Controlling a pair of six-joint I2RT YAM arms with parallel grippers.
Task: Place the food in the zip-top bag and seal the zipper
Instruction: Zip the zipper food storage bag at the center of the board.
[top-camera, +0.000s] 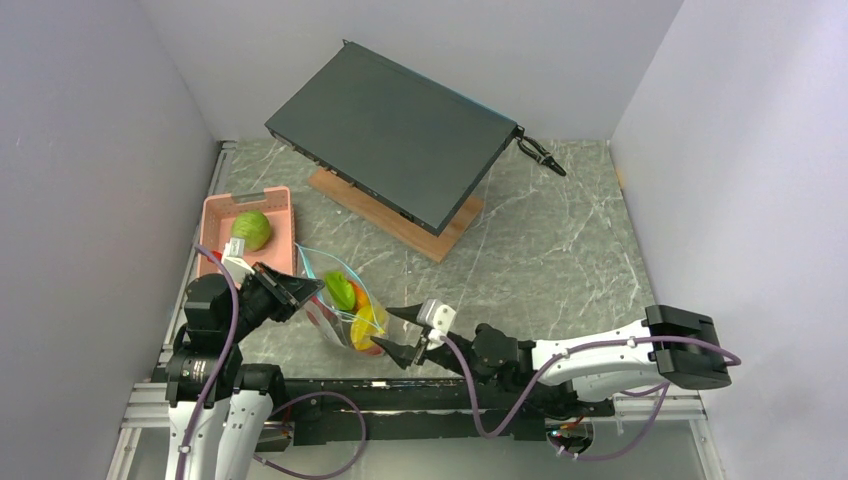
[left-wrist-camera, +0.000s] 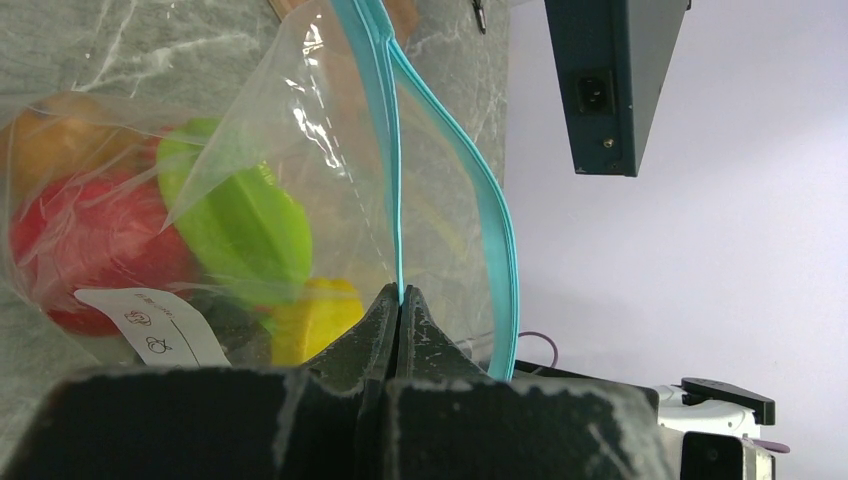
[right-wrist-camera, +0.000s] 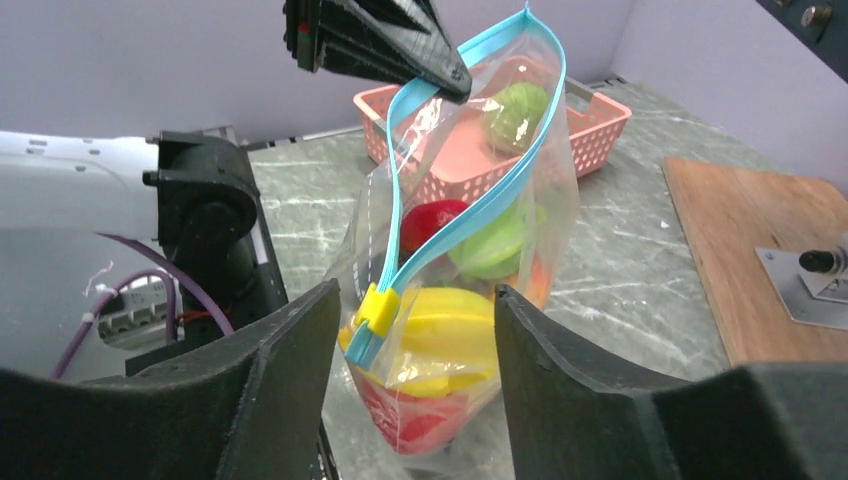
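The clear zip-top bag (top-camera: 345, 310) stands near the table's front edge, holding red, yellow, green and orange toy food (right-wrist-camera: 455, 335). Its teal zipper (right-wrist-camera: 470, 215) gapes open, with a yellow slider (right-wrist-camera: 378, 308) at its near end. My left gripper (top-camera: 303, 290) is shut on one teal lip of the bag's mouth (left-wrist-camera: 398, 200) and holds it up. My right gripper (top-camera: 398, 333) is open, its fingers (right-wrist-camera: 290, 380) on either side of the bag's near end, the slider between them and closer to the left finger. One green toy fruit (top-camera: 251, 230) lies in the pink basket (top-camera: 225, 212).
A dark flat box (top-camera: 390, 130) is held up above a wooden board (top-camera: 440, 228) at the back centre. A small black tool (top-camera: 540, 155) lies by the box's right corner. Pale walls close in left, right and behind.
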